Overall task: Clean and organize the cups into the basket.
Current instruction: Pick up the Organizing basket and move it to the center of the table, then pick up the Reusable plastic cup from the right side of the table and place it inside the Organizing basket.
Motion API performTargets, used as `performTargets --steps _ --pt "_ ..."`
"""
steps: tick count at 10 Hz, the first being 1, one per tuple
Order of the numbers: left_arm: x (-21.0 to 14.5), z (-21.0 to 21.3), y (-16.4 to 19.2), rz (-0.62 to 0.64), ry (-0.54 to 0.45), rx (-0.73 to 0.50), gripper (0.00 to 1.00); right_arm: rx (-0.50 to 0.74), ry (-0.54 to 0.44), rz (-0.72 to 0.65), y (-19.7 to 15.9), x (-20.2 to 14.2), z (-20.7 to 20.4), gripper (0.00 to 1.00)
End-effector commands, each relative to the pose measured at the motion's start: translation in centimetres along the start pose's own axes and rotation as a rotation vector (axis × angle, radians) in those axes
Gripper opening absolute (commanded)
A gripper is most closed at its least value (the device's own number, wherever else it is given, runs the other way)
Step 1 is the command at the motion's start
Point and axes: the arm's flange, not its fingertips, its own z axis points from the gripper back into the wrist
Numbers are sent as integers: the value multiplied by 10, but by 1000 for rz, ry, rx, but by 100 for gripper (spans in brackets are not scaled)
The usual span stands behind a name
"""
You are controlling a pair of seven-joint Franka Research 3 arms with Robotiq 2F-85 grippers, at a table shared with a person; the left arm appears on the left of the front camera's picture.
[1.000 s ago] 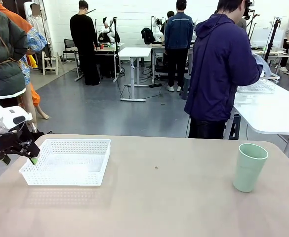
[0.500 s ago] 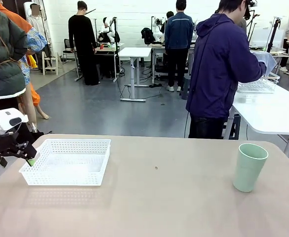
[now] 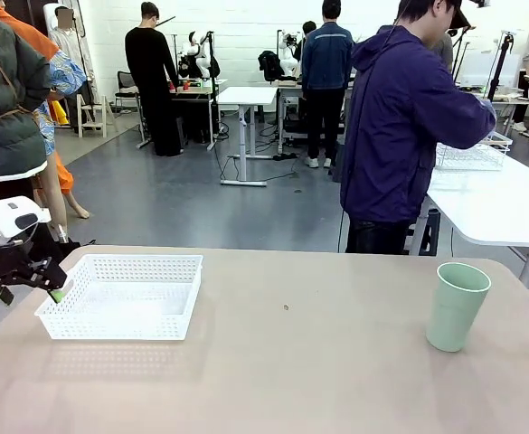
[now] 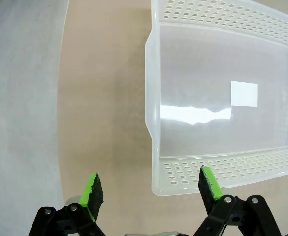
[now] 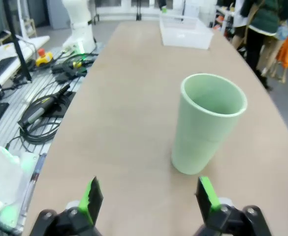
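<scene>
Where the table (image 3: 291, 380) reaches its left edge, the left gripper (image 3: 31, 291) hangs low just beside the near-left corner of the basket (image 3: 110, 323). Its jaws stand wide apart with nothing between the pads. From the left wrist, the left gripper (image 4: 151, 183) looks down on that corner of the basket (image 4: 222, 167): one green pad is over bare tabletop and the other over the basket's lattice wall. Whether that pad touches the wall cannot be told. The basket lies flat on the left part of the table, and a small white label (image 4: 244, 93) shows on its floor.

Beyond the far edge, right of the middle, a person in a purple jacket (image 3: 409, 127) stands turned toward another white table (image 3: 499, 208) farther right.

The mint green cup (image 3: 457, 307) stands upright, mouth up, near the table's right end, well apart from the basket. From the right wrist, the right gripper (image 5: 148, 194) has its jaws spread wide and holds nothing. The mint green cup (image 5: 210, 123) stands just ahead of its fingers, apart from both pads, and the basket (image 5: 185, 37) lies far beyond it.
</scene>
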Motion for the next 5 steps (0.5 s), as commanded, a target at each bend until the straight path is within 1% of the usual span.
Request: performTargets --steps 1,5 --pt "-28 -8 -5 -23 -28 -23 100 -94 -35 -55 -21 -5 -12 100" --pt "-34 -8 -4 -19 -40 -27 100 -99 -27 -124 -48 -13 -36 100"
